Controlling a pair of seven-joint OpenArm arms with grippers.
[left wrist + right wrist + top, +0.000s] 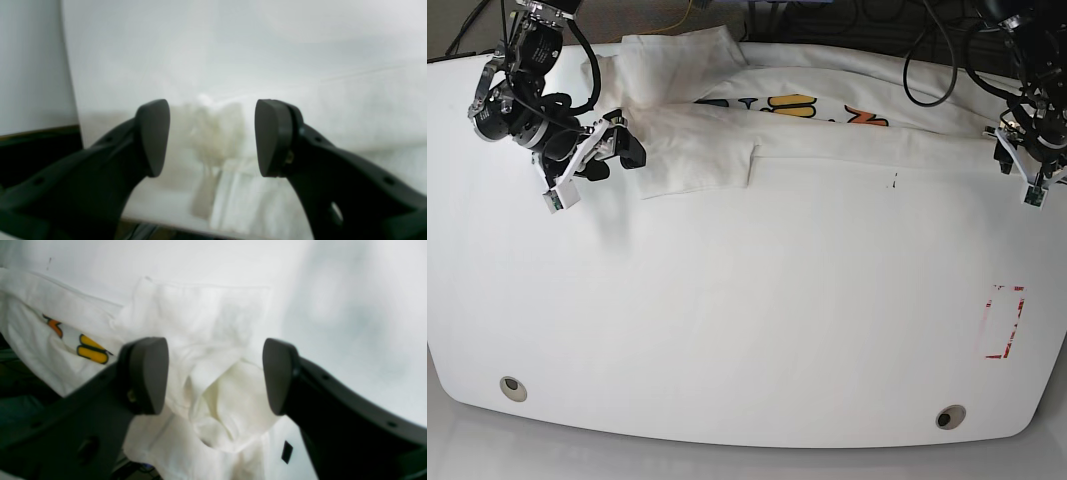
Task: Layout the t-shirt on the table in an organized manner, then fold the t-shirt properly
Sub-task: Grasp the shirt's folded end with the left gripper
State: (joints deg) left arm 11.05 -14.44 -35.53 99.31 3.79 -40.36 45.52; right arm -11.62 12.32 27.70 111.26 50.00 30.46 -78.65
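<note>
While the t-shirt [757, 125] lies bunched along the table's [747, 320] far edge, both the left gripper [212, 138] and right gripper [215, 375] hover over it with jaws apart, cables [937, 50] dangling behind.

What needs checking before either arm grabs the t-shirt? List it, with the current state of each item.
1. Left gripper open, nothing between its fingers: ok.
2. Right gripper open, nothing held: ok.
3. T-shirt laid out flat: not ok; it lies in a folded band along the far edge of the table, with one sleeve doubled over.
4. Cloth in line with the right gripper: ok; bunched fabric shows between its fingers in the right wrist view.
5. Left gripper lined up on a shirt edge: cannot tell; the left wrist view is blurred.
</note>
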